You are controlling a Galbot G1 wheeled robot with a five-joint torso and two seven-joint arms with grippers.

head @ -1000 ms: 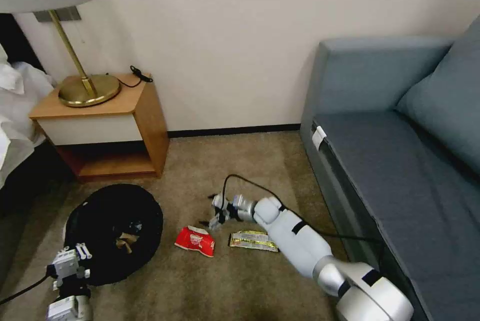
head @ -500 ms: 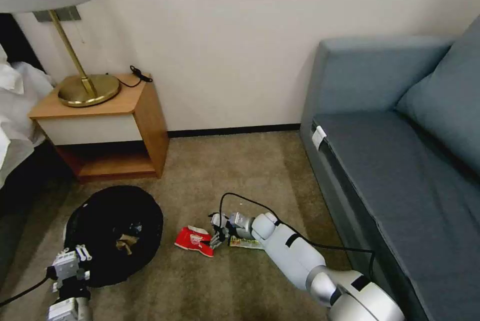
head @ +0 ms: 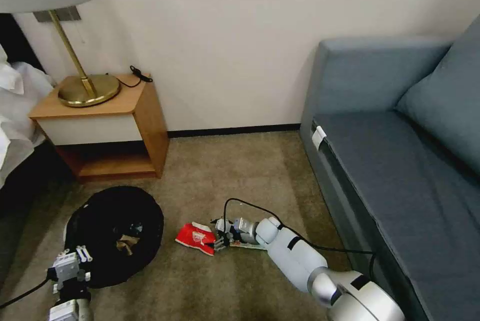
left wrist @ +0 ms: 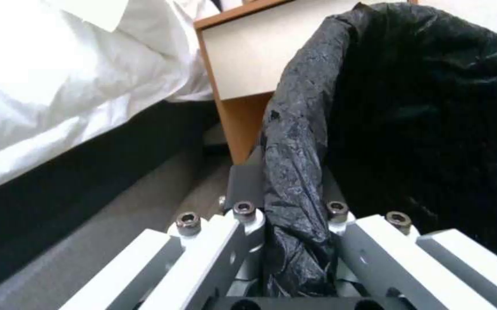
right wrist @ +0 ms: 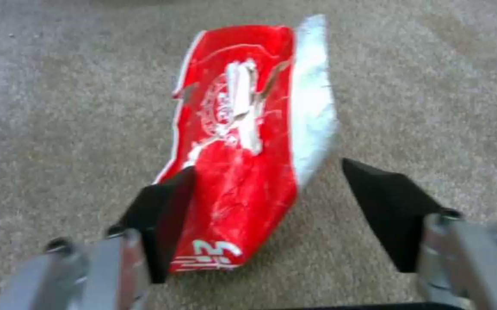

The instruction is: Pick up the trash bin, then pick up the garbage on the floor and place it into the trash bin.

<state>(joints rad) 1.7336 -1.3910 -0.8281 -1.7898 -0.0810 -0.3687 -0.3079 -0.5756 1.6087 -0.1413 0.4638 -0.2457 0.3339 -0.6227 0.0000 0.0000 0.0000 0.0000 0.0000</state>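
Lying flat on beige carpet [head: 235,181], between round black-bagged trash bin [head: 117,231] and right gripper [right wrist: 268,215]: crinkly red-white foil snack packet [right wrist: 242,159]. Fingers spread, straddling its near end. Likely light, limp, slippery; best pinched across. Left gripper [left wrist: 285,215] clamped on bin's bag rim.

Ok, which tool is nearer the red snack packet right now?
Right. The right tool is open and down at the red snack packet, fingers straddling its near end on the carpet. The left tool is off to the left, shut on the trash bin rim.
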